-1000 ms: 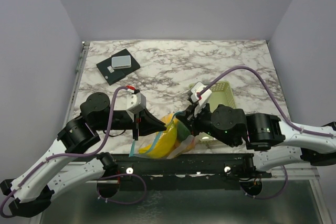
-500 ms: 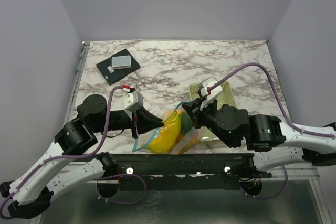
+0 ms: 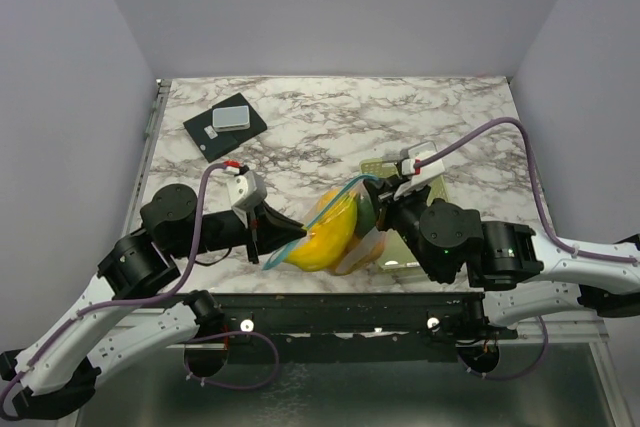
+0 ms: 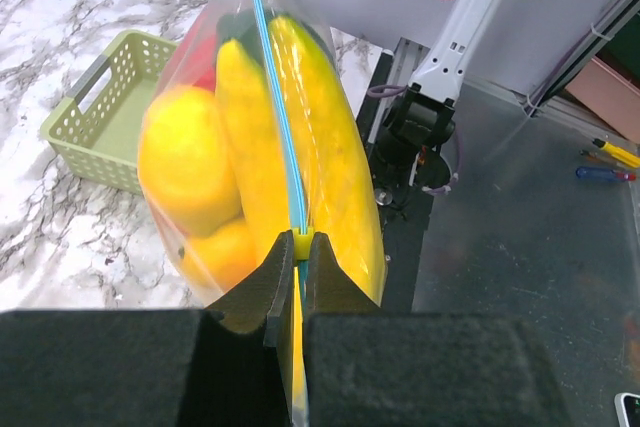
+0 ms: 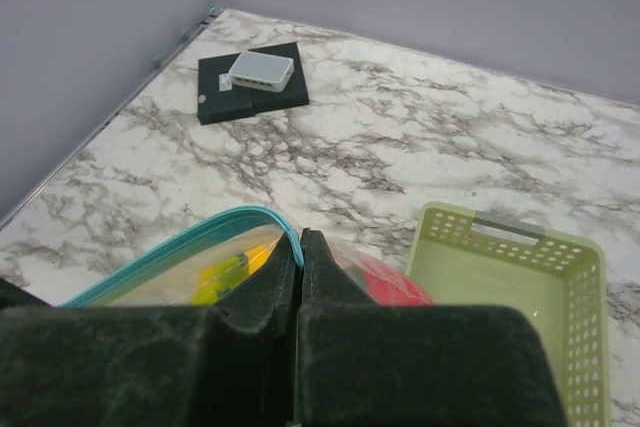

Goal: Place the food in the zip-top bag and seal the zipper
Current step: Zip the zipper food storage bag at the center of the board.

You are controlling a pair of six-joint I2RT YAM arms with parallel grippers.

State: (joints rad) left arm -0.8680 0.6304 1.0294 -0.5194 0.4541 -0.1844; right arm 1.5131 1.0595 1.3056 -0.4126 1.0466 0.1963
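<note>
White marble-pattern table (image 3: 330,117) in front of me. Far left: flat black slab (image 3: 250,129) lying on it, with a small grey box (image 3: 232,115) on top of the slab. Near right: pale green mesh basket (image 5: 580,347), upright. Near centre: zip-top bag (image 3: 325,237); can't tell if it touches the tabletop.

Bright, even, soft light from overhead. Faint, diffuse shadows beneath the arms (image 3: 120,307) on the marble table (image 3: 330,117). Small glints on the yellow fruit (image 4: 330,147) and a pale sheen across the clear bag (image 4: 195,57). Dark, blurred fingers (image 4: 250,297) close to the lens in both wrist views. Crisp backgrounds, with slight wide-angle stretch at the corners.
</note>
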